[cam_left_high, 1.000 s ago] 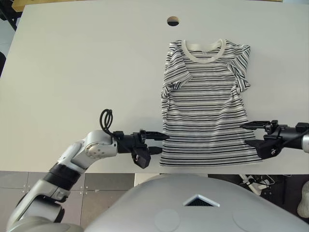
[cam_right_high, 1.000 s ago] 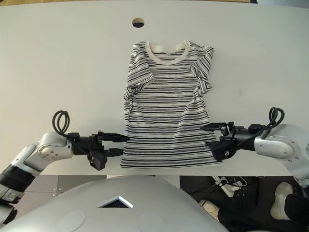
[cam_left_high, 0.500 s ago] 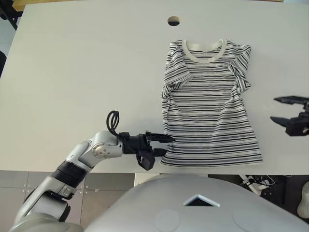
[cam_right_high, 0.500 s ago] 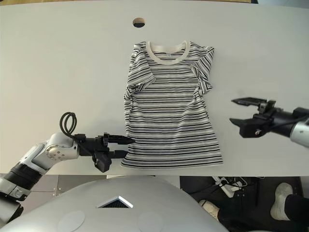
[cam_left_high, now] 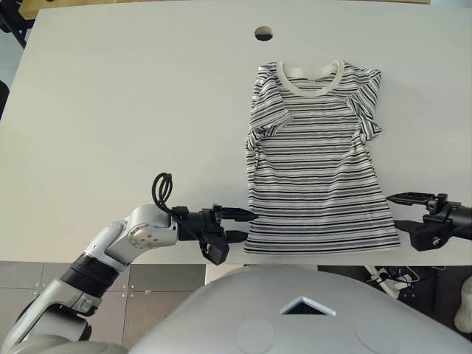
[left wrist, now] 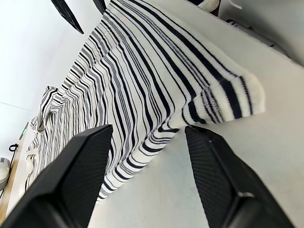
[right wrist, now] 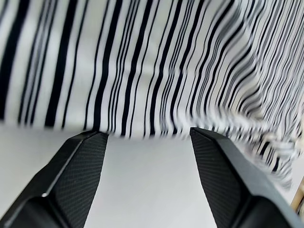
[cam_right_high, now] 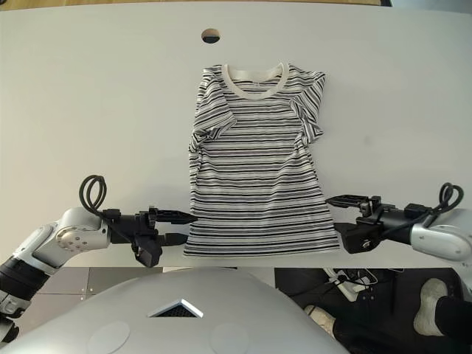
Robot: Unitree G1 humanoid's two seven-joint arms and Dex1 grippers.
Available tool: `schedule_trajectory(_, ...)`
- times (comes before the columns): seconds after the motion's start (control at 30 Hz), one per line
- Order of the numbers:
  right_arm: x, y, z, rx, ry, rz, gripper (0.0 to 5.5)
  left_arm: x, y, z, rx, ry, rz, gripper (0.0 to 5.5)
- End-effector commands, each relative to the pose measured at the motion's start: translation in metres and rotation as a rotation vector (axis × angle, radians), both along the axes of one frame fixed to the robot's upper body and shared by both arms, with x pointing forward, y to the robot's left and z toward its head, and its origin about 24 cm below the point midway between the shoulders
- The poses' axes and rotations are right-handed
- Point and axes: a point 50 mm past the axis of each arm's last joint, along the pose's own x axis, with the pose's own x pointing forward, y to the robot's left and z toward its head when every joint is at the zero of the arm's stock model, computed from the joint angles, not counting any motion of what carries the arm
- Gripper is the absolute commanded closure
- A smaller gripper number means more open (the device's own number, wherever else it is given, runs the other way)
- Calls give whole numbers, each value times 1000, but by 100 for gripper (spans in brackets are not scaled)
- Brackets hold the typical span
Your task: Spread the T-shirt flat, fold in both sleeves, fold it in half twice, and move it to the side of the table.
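- Hovering low at the near edge of the table (cam_left_high: 110, 110), the left fingers (cam_left_high: 234, 213) point at the T-shirt's near-left corner. They are partly open and hold nothing.
- From the left wrist, the two dark pads (left wrist: 80, 185) stand apart with the striped cloth's side edge showing in the gap between them. The hem corner (left wrist: 249, 95) lies flat on the table just off to one side.
- Across the hem, the right fingers (cam_right_high: 346, 200) sit just beside the near-right corner, partly open and holding nothing. One finger is level with the lower side edge and the other is down by the hem line.
- From the right wrist, bare table shows between those pads (right wrist: 76, 180), and the shirt's side edge begins just past their tips.
- The T-shirt (cam_left_high: 317, 169), black-and-white striped, lies face up on the table, right of the middle. Its hem (cam_left_high: 321, 249) runs close along the near edge.
- Both sleeves are turned in over the body. The right sleeve (cam_left_high: 259, 133) is bunched into a small crease and the left sleeve (cam_left_high: 369, 110) forms a longer, rumpled flap.
- The cream collar (cam_left_high: 313, 82) is at the far end of the shirt.
- Beyond the collar and a little to its left is a small round hole (cam_left_high: 263, 33) in the table.
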Motion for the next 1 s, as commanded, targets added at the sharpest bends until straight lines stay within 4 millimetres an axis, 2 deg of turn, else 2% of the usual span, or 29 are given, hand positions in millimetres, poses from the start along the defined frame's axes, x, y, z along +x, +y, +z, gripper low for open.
schedule_trajectory(0.03, -8, 9, -24, 9, 93, 32, 232, -7, 9, -14, 125, 64, -29, 264)
schedule_trajectory(0.13, -4, 7, -24, 8, 88, 38, 260, -10, 5, -15, 115, 76, -54, 289)
schedule_trajectory(0.37, -8, 9, -19, 55, 96, 61, 397, -10, 9, -18, 123, 113, -86, 414)
schedule_trajectory(0.53, -20, 11, -17, 62, 142, 99, 484, -10, 7, -17, 111, 125, -101, 488)
schedule_trajectory(0.63, -20, 14, -16, 69, 140, 108, 532, -10, 5, -18, 104, 134, -105, 523)
schedule_trajectory(0.83, -6, 8, -12, 69, 74, 43, 540, -1, 6, -14, 36, 136, -36, 537)
schedule_trajectory(1.0, 6, 8, -4, 223, 13, -82, 540, 5, 6, 16, -244, 217, 111, 537)
